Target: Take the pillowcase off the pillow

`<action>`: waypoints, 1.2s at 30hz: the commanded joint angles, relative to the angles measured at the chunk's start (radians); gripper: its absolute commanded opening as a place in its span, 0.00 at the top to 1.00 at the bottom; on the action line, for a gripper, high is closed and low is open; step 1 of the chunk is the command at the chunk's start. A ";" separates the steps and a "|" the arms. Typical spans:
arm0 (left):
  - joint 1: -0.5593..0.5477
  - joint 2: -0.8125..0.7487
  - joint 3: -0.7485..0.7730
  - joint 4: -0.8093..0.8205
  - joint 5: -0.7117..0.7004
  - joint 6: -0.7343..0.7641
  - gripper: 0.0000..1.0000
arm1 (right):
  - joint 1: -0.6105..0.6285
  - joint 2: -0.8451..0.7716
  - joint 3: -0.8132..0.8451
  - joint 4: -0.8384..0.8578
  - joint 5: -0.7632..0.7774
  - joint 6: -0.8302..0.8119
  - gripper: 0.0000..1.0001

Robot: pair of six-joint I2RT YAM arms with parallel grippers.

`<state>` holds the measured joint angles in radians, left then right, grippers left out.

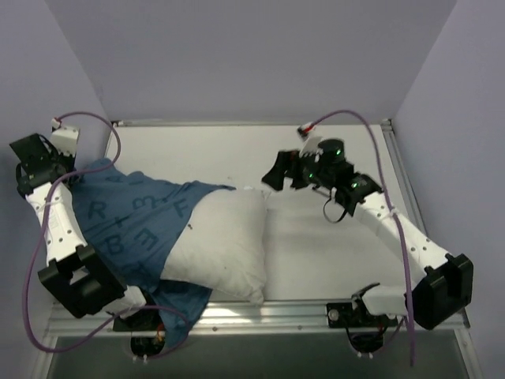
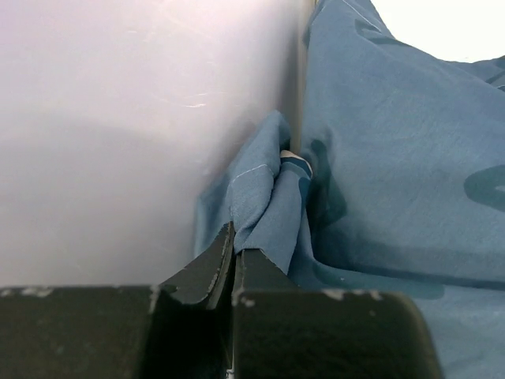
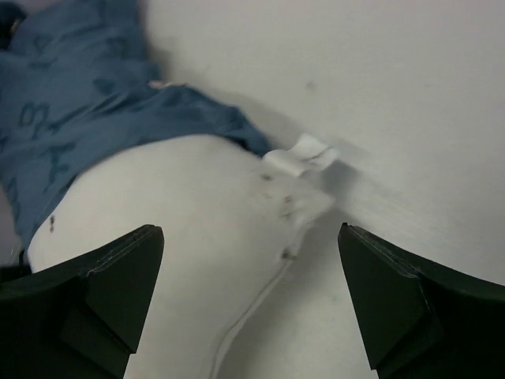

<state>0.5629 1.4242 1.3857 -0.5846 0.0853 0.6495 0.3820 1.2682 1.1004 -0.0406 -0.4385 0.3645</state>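
From above, the white pillow (image 1: 229, 241) lies in the middle of the white table (image 1: 339, 237). Its right part is bare. Its left part sits inside the greyish blue pillowcase (image 1: 126, 225), which has darker blue letters on it. The pillowcase spreads out to the left, and one bit of it hangs over the near edge of the table. The left gripper (image 1: 55, 175) is far out on the left, close to the purple wall (image 1: 47, 71), at the far left corner of the pillowcase. The right gripper (image 1: 278, 180) hangs just past the pillow's far right corner.

From the left wrist, the left gripper (image 2: 233, 237) has its two black fingers (image 2: 207, 272) pressed tight together. A fold of the blue pillowcase (image 2: 394, 158) is pinched between them. The cloth bunches up right at the tips and then stretches away to the right. The pale wall (image 2: 118, 118) fills the left side, very near the fingers.

From the right wrist, the right gripper (image 3: 251, 233) has its two black fingers (image 3: 102, 292) wide apart, and they hold nothing. Below them is the bare corner of the pillow (image 3: 173, 229), with a small white tag (image 3: 304, 154) sticking out at the tip. The blue pillowcase (image 3: 79, 103) lies past it, up and to the left, covering the other part of the pillow. The white table (image 3: 379, 79) is on the right.
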 commanded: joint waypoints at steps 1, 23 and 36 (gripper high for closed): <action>-0.017 -0.024 0.001 0.003 0.007 -0.027 0.98 | 0.200 0.028 -0.002 0.061 0.024 -0.050 0.00; -0.080 -0.041 -0.013 -0.023 -0.039 -0.047 0.98 | 0.621 0.744 0.035 -0.047 0.345 -0.064 0.49; -0.074 -0.050 0.029 -0.011 -0.056 -0.065 0.98 | 0.082 0.303 -0.244 0.073 0.264 0.001 1.00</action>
<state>0.4896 1.4132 1.3731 -0.6106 0.0380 0.6048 0.7418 1.6455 0.9604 0.2676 -0.3012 0.3950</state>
